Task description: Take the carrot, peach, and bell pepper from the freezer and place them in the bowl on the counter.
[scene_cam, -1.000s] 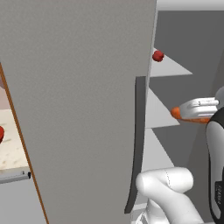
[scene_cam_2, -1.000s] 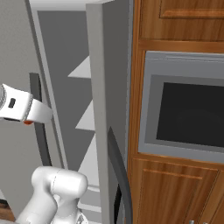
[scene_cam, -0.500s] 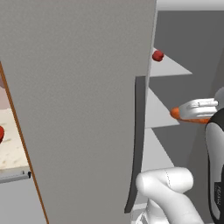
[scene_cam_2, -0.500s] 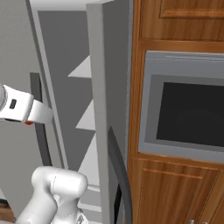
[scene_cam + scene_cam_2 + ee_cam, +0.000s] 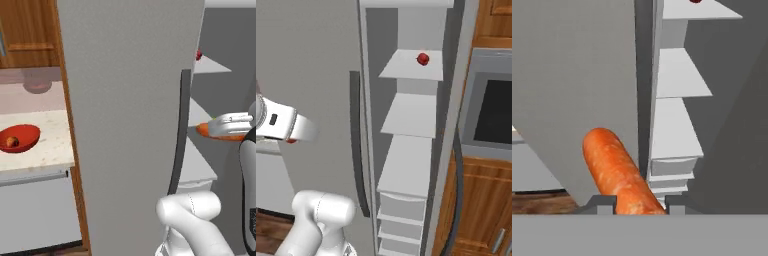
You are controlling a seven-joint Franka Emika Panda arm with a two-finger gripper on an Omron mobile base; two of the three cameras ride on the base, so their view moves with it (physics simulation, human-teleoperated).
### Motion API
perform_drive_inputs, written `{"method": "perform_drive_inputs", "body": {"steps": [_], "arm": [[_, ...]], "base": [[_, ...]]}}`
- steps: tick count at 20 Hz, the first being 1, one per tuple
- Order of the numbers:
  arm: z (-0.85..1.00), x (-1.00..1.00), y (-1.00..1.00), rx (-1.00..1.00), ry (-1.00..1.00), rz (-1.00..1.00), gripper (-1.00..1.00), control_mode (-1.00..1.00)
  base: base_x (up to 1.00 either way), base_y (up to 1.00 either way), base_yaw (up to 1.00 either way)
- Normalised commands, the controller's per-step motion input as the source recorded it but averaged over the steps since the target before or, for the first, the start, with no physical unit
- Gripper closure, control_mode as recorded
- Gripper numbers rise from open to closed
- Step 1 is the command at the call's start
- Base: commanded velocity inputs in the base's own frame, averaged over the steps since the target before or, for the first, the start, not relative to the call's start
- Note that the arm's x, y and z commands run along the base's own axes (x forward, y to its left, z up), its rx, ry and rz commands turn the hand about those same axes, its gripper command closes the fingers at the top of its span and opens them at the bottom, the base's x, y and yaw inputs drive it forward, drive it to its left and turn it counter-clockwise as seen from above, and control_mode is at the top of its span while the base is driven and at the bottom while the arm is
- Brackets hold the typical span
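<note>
My gripper (image 5: 639, 202) is shut on the carrot (image 5: 618, 172), a bright orange stick that points forward from between the fingers. In the left base view the gripper (image 5: 222, 129) holds the carrot (image 5: 203, 130) level in front of the freezer's white shelves (image 5: 408, 162). The red bell pepper (image 5: 423, 59) lies on the top shelf. The shut grey door (image 5: 125, 100) left of the freezer stands between my arm and the counter (image 5: 47, 150). On that counter sits the red bowl (image 5: 19, 138) with the peach (image 5: 12, 142) inside it.
The dark bar handle (image 5: 179, 135) runs down the door's edge close to my arm. A wall oven (image 5: 491, 110) and brown wooden cabinets (image 5: 476, 200) stand right of the freezer. A white appliance front (image 5: 35, 210) sits under the counter.
Both base views have shifted, so the base has moved; more of the counter and the whole bowl now show. The carrot stays in the shut gripper.
</note>
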Motion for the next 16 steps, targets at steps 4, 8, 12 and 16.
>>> {"method": "perform_drive_inputs", "body": {"steps": [4,8,12,16], "arm": [[0.0,0.0,0.0,0.0,0.0,0.0,1.0,1.0],[0.0,0.0,0.0,0.0,0.0,0.0,1.0,1.0],[0.0,0.0,0.0,0.0,0.0,0.0,1.0,1.0],[0.0,0.0,0.0,0.0,0.0,0.0,1.0,1.0]], "base": [[-0.29,1.0,0.03],[-0.02,1.0,0.0],[0.0,1.0,0.02],[0.0,1.0,0.02]]}}
